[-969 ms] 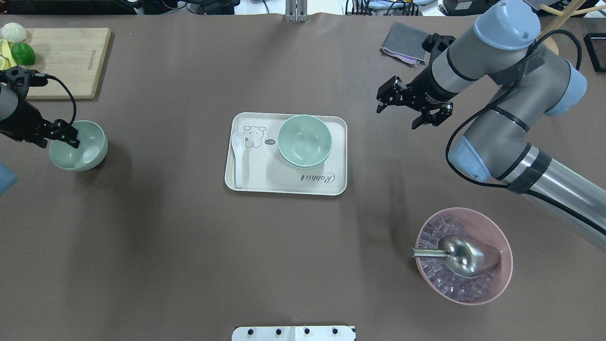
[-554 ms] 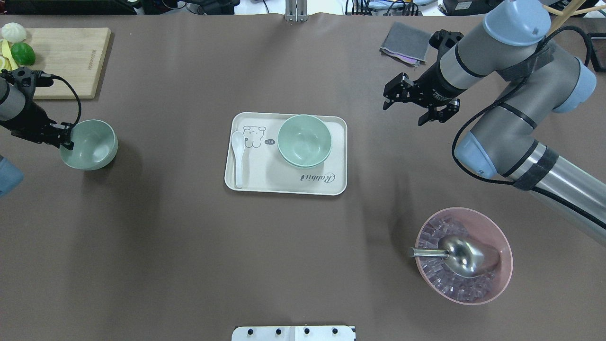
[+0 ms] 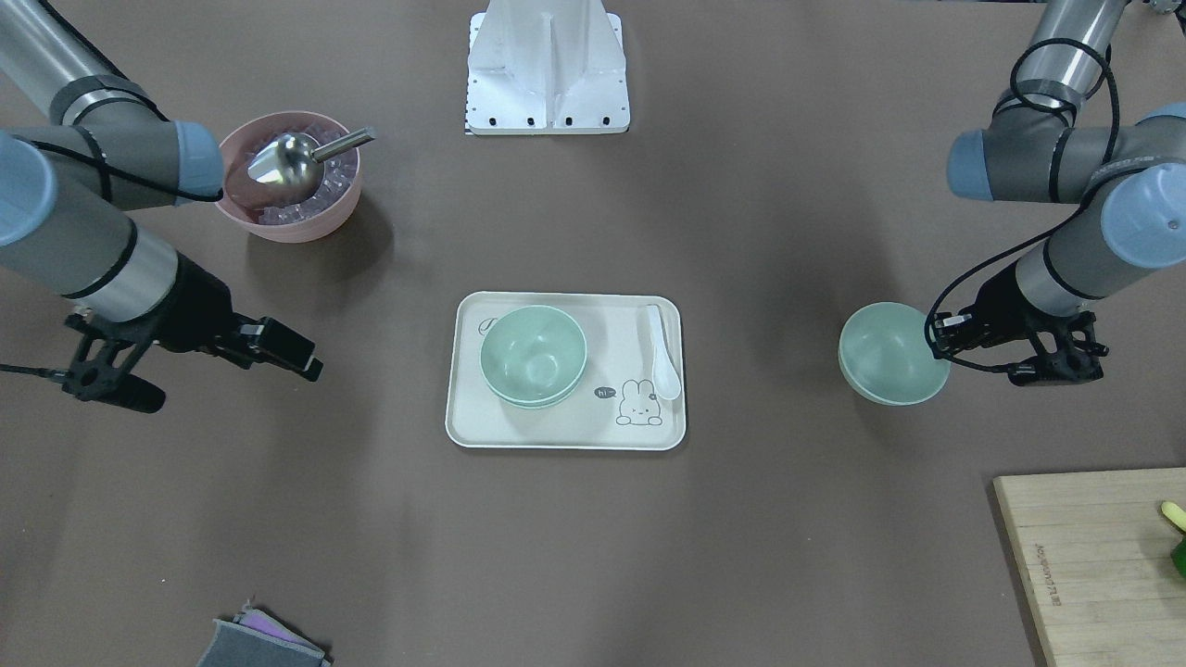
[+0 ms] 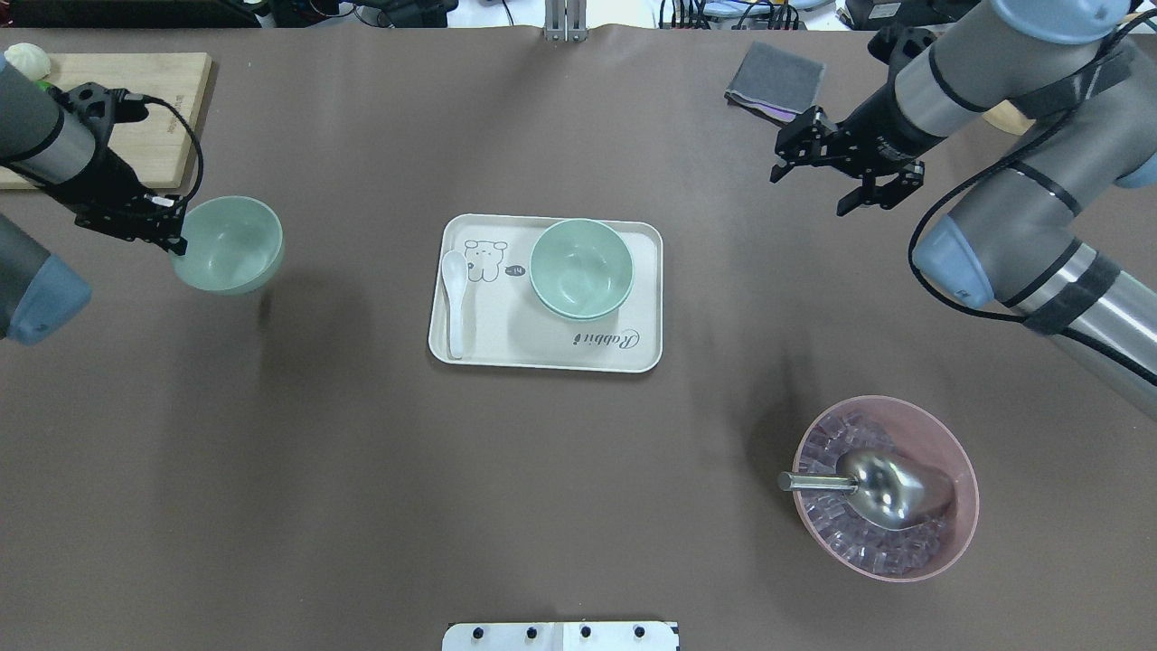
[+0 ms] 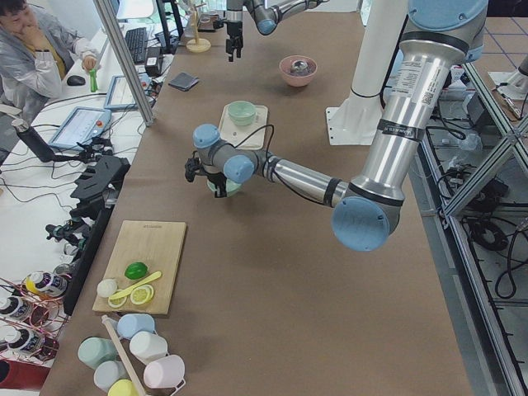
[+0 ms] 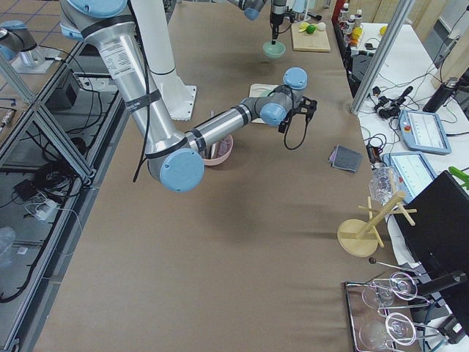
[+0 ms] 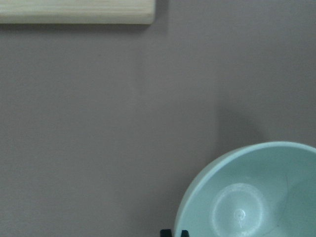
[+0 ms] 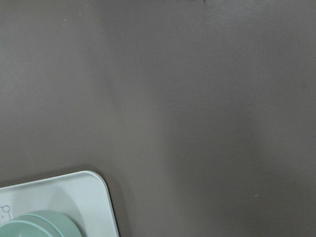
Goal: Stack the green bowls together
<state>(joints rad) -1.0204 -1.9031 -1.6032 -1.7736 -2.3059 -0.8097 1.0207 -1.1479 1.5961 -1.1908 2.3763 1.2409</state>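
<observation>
On the left, the left end effector (image 4: 174, 235) is clamped on the rim of one green bowl (image 4: 230, 246). The bowl is tilted and appears to hang clear of the surface (image 4: 362, 497), near the cutting board (image 4: 154, 90). At the centre, a tray (image 4: 542, 353) carries a white spoon (image 4: 455, 303) and two further green bowls (image 4: 579, 268), nested one inside the other. On the right, the right end effector (image 4: 811, 192) hovers spread wide and empty, well apart from the tray. A pink bowl (image 4: 963, 533) holding a metal scoop (image 4: 895, 488) stands nearer the robot.
</observation>
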